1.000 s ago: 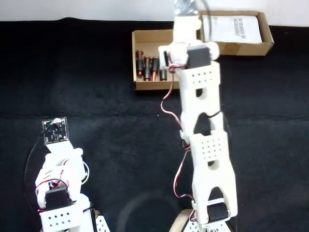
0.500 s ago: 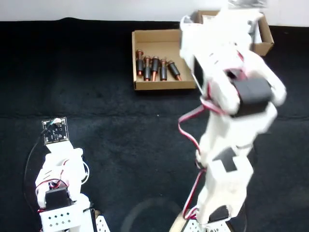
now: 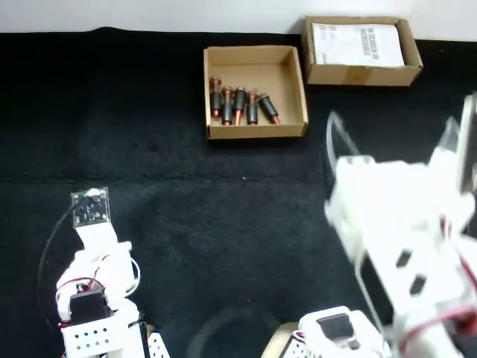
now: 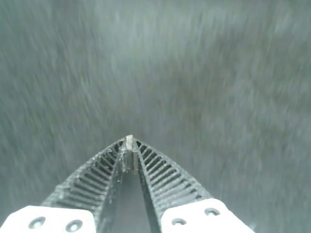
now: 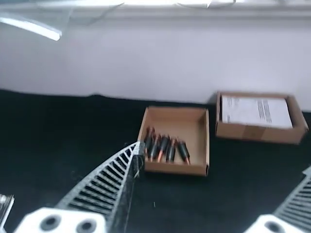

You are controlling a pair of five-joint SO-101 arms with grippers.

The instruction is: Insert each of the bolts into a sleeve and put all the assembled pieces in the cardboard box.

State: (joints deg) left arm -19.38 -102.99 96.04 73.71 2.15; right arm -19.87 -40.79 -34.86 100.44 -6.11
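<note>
Left jaws: pressed together over the black desk, whose surface is streaked and hard to read.
Right jaws: spread wide, one side cut off at the right wrist view's edge.
Hard to see: the right arm is a blur in the high view, clipped by the frame.
Task pieces: five assembled pieces lie side by side in the cardboard box, well apart from both arms.
Change: a second ago the right arm was stretched over the box; it has now drawn back to the near desk edge.
Views: the right wrist view faces the cardboard box and a second box beside it.
</note>
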